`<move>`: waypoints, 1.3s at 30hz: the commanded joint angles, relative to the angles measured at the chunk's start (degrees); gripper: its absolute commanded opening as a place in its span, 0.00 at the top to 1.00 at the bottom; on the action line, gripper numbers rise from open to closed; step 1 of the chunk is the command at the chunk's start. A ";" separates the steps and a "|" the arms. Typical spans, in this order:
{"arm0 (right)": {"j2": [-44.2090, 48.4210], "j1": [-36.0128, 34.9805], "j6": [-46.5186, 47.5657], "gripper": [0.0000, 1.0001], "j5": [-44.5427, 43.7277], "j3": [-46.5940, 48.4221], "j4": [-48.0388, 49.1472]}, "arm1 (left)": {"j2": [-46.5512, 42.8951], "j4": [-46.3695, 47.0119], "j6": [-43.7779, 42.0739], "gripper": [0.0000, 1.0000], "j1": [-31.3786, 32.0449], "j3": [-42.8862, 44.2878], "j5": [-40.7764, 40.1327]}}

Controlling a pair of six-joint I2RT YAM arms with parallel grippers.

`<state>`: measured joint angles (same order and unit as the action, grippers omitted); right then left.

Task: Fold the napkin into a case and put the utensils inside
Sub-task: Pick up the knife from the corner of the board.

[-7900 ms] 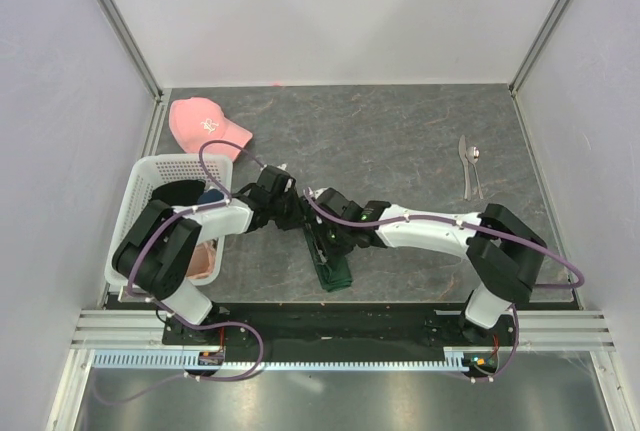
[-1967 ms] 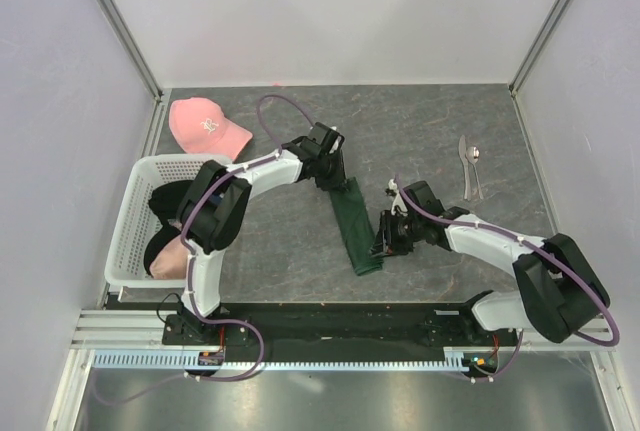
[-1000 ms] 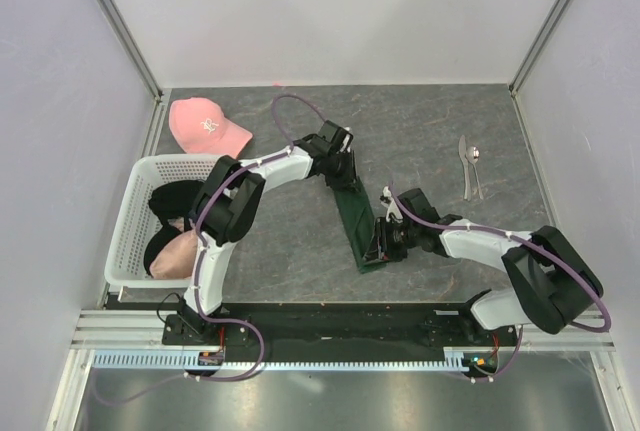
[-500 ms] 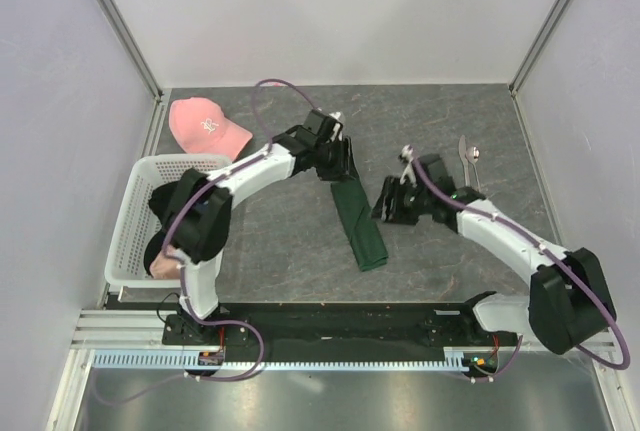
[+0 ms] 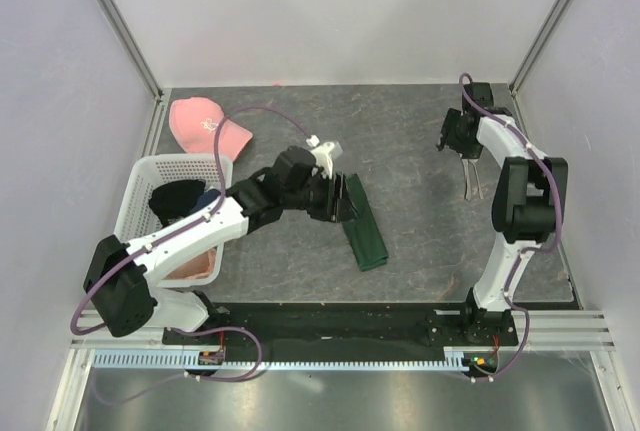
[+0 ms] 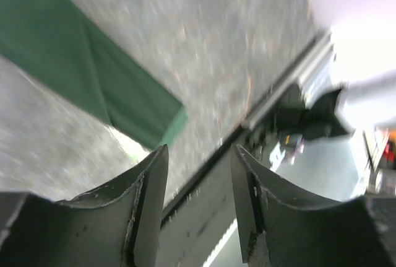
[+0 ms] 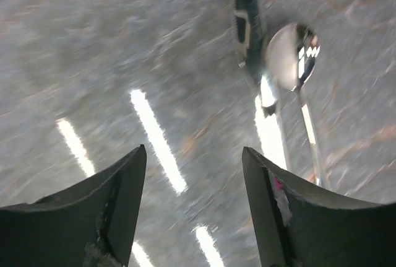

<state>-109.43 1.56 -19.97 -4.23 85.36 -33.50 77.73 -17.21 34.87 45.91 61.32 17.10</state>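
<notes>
The dark green napkin (image 5: 364, 226) lies on the table as a narrow folded case, running diagonally; its lower end shows in the left wrist view (image 6: 80, 62). My left gripper (image 5: 343, 201) is open at the strip's upper left edge, and nothing sits between its fingers (image 6: 199, 152). The utensils (image 5: 470, 181) lie side by side at the far right, partly covered by the right arm. My right gripper (image 5: 462, 151) hovers open just above their upper ends. In the right wrist view the spoon (image 7: 291, 56) and the other piece (image 7: 247, 19) lie ahead of the empty gripper (image 7: 193, 155).
A pink cap (image 5: 205, 123) lies at the back left. A white basket (image 5: 140, 176) holding a black garment (image 5: 178, 194) stands along the left edge. The black front rail (image 5: 330, 316) borders the near side, and walls close in the table.
Both grippers have opened and let go of the napkin. The right arm swung away to the far right over the utensils. The left arm rose above the napkin.
</notes>
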 commanded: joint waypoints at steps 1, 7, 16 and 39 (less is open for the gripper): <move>-4.47 1.86 7.83 0.32 -3.86 7.01 -5.27 | -1.88 2.97 1.60 0.49 2.86 -3.48 2.76; -7.02 4.59 9.94 0.33 -4.12 5.96 -4.74 | -2.24 3.94 0.72 0.49 3.05 -5.42 3.99; -12.03 5.99 10.74 0.39 -1.57 3.23 -1.75 | -0.48 3.85 -0.24 0.49 3.13 -2.79 5.40; 3.85 2.92 -9.47 1.00 22.86 -23.30 8.79 | 35.08 12.29 -1.29 0.40 7.17 20.47 -4.18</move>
<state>-108.29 6.04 -23.00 7.31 68.45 -21.56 103.85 -9.26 35.40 51.29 71.57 18.06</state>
